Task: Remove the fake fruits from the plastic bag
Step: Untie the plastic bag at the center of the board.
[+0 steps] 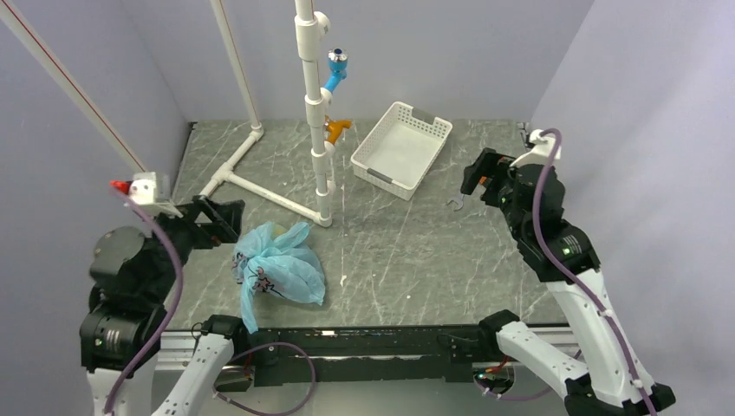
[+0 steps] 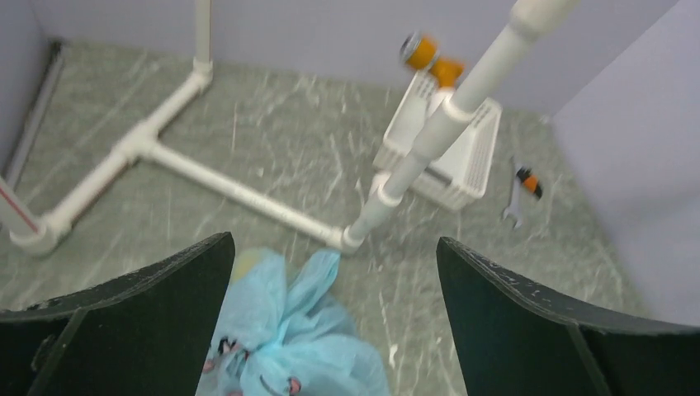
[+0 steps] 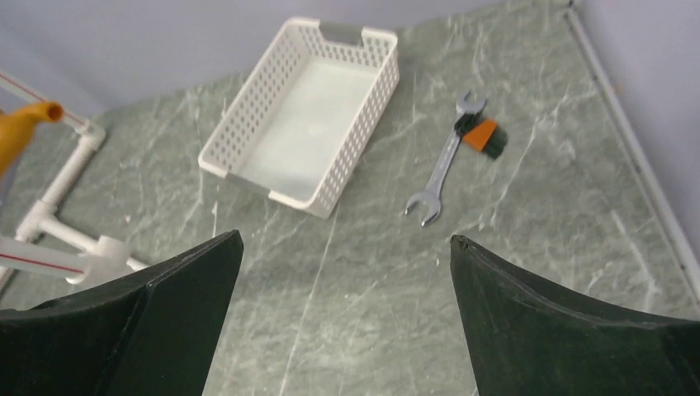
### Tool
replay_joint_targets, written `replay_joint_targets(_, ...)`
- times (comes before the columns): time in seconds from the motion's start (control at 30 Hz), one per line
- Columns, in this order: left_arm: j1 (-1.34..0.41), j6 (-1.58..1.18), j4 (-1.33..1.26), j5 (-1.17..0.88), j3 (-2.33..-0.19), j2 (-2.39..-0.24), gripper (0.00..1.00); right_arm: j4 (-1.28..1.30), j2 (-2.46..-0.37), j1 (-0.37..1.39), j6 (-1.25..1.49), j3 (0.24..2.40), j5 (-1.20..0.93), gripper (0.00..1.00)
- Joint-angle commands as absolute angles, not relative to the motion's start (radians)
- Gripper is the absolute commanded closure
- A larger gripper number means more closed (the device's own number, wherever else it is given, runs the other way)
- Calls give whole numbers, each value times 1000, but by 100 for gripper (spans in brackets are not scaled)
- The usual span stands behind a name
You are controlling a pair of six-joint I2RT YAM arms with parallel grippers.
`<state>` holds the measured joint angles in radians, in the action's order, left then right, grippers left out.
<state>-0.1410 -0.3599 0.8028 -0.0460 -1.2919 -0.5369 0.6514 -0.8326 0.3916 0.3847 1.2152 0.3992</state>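
Observation:
The light-blue plastic bag (image 1: 279, 269) lies bunched on the table at the front left, its handles pointing to the far side. A pale yellowish shape (image 1: 275, 230) shows through its far end; the other fake fruits are hidden inside. My left gripper (image 1: 221, 221) hovers just left of the bag, open and empty. In the left wrist view the bag (image 2: 285, 338) lies below and between the open fingers of that gripper (image 2: 334, 242). My right gripper (image 1: 479, 179) is open and empty above the table's right side, far from the bag; its wrist view (image 3: 345, 239) shows only bare table between the fingers.
A white perforated basket (image 1: 386, 179) stands at the back centre and also shows in the right wrist view (image 3: 272, 186). A wrench with a separate orange-and-black object beside it lies right of it. A white PVC pipe frame (image 1: 322, 186) with blue and orange fittings stands behind the bag.

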Motion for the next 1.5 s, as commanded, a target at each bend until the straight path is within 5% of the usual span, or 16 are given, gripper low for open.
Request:
replay_joint_targets(0.0, -144, -327, 883, -31, -1208, -533, 1, 640, -860, 394, 438, 1159, 325, 0)
replay_joint_targets(0.37, -145, -341, 921, -87, -975, -455, 1, 623, -976, 394, 523, 1021, 54, 0)
replay_joint_targets(0.67, -144, -358, 887, -338, -817, -514, 8, 315, -952, 395, 596, 832, -326, 0)
replay_joint_targets(0.9, -145, -355, 917, -226, -835, -568, 1, 219, -1120, 441, 512, 855, -634, 0)
replay_joint_targets(1.23, -146, -496, 935, -14, -901, -661, 3, -227, -1179, 977, 362, 761, -152, 0)
replay_joint_targets(1.47, -146, -532, 911, 36, -795, -504, 4, -464, -1457, 1168, 199, 865, -3, 10)
